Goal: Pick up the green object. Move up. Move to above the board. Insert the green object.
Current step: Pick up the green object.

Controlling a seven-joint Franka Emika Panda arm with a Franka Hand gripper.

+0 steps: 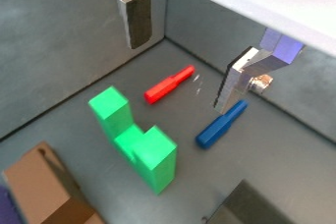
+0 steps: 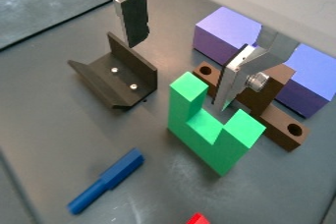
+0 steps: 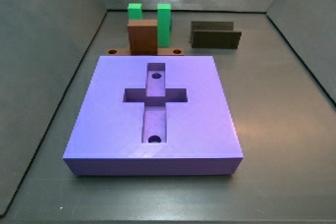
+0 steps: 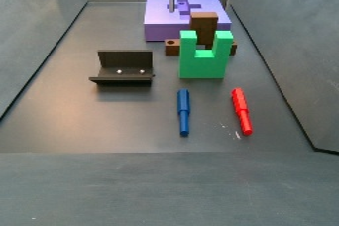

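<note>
We find the pincer above the bench, its two silver fingers well apart and nothing between them. In both wrist views the fingers hang clear over the pieces below; the pincer touches none of them. In a side view only the finger tips show at the upper edge, over the far end of the bench.

The green block stands on the bench floor with its two prongs upright, not held. In a side view it sits just on the near side of the purple board, and a brown block rises between or just behind its prongs; we cannot tell which. In a wrist view the green block stands just beside a brown base plate with small round holes.

The purple board lies flat, its cross-shaped recess open and unfilled, with two small round holes along the recess. The green block shows behind it, toward the far edge.

A dark L-shaped fixture stands apart from the green block, toward one side edge of the bench. A blue peg and a red peg lie flat on the bench floor, near each other but not touching, on the side of the green block away from the board.
</note>
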